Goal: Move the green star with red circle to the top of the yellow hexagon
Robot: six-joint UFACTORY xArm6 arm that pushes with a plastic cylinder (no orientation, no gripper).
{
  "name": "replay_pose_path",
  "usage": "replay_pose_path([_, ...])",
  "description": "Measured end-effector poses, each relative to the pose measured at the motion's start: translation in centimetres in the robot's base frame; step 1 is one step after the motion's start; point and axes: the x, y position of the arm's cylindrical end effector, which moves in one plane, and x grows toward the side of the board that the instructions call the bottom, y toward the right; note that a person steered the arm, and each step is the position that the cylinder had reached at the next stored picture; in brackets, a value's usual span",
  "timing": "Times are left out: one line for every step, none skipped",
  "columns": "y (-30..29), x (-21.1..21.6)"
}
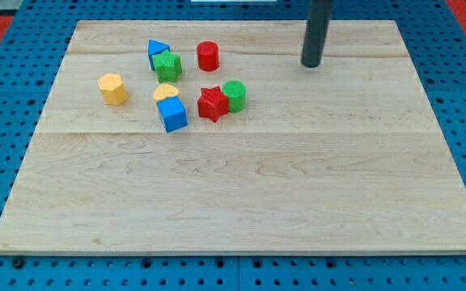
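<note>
Squarely upright, green star (168,65) shows no long axis.

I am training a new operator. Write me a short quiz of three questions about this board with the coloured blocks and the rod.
1. True or false: my tip touches the red cylinder.
2. Which block touches the green star?
A. the blue triangular block
B. the yellow hexagon
C. the green cylinder
3. Fill in: the red star sits against the green cylinder, on that cylinder's ______ side in the view.

Key:
1. False. My tip stands apart, toward the view's right of all blocks.
2. A.
3. Left.
</note>
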Motion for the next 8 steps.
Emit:
replay_pose_path([1.2,-1.9])
replay_pose_path([1.3,-4.2])
replay_pose_path([2.0,-7.1])
replay_pose_path([0.1,-7.6])
replay_pose_path([-8.1,-5.8])
replay_pose_path([-15.0,-2.2])
replay_pose_path([-22.3,1.7])
replay_pose_path([-27.3,3.6])
